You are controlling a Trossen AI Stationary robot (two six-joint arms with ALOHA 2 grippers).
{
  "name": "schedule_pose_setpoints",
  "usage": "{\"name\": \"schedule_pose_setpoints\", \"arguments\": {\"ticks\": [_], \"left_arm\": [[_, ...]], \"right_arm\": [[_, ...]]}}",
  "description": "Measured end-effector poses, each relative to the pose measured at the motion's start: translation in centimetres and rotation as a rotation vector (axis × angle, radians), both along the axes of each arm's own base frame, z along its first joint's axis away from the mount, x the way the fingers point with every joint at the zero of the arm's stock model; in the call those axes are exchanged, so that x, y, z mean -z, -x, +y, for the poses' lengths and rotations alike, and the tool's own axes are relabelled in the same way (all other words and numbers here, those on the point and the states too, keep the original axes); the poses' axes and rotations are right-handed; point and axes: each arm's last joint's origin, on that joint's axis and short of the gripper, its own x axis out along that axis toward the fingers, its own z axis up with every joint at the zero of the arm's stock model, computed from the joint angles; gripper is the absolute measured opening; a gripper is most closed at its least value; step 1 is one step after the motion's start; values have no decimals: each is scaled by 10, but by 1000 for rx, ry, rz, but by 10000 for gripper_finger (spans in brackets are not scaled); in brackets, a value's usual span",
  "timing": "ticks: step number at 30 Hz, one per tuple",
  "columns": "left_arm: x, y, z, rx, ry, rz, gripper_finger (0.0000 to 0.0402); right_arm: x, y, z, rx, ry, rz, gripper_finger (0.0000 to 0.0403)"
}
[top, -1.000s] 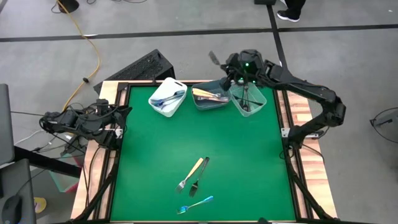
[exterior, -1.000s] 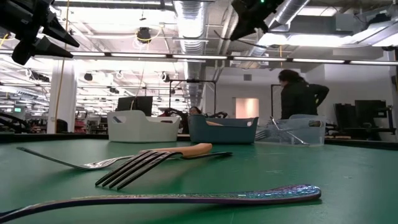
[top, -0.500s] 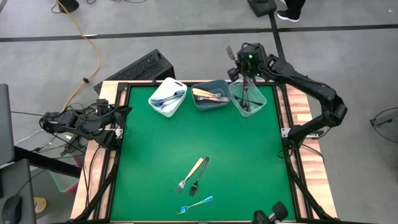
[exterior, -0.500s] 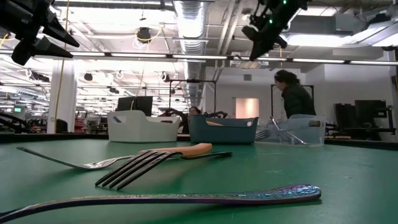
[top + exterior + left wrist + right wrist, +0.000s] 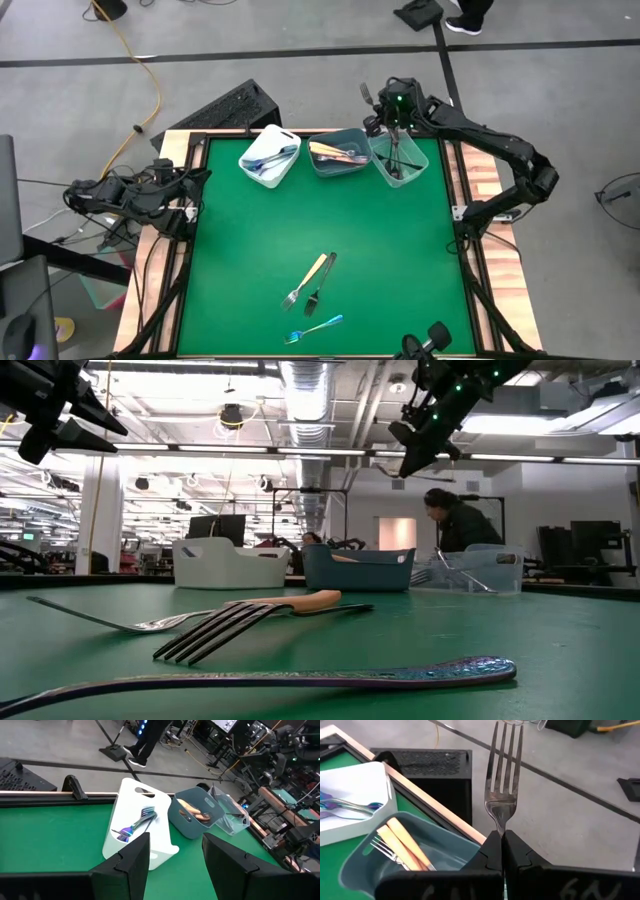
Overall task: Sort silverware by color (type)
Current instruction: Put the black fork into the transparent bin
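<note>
My high camera looks straight down on the whole tabletop [image 5: 330,230]; the low one sits at its surface, facing the room. Both wrist cameras share the white bin [image 5: 135,827] nearby

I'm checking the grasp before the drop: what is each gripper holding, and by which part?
The right gripper pinches a fork at its neck, just below the tines. The left gripper is open and holds nothing.

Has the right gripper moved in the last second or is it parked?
Yes. In the high view the right gripper, shut on a fork, shifted from above the grey-blue bin toward the clear bin.
</note>
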Motion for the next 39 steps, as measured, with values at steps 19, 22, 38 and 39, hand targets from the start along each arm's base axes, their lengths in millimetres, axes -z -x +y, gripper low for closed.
{"name": "schedule_pose_setpoints", "arguments": {"ticks": [19, 22, 38, 39], "left_arm": [[0, 0, 0, 1, 10, -7, 164], [0, 0, 0, 3, 11, -6, 164], [0, 0, 0, 2, 10, -6, 164], [0, 0, 0, 2, 11, -6, 164]], "right_arm": [[82, 12, 0, 36, -66, -37, 6], [93, 15, 3, 43, -88, -56, 6], [126, 55, 26, 101, -120, -83, 6], [128, 57, 26, 101, -115, -92, 6]]}}
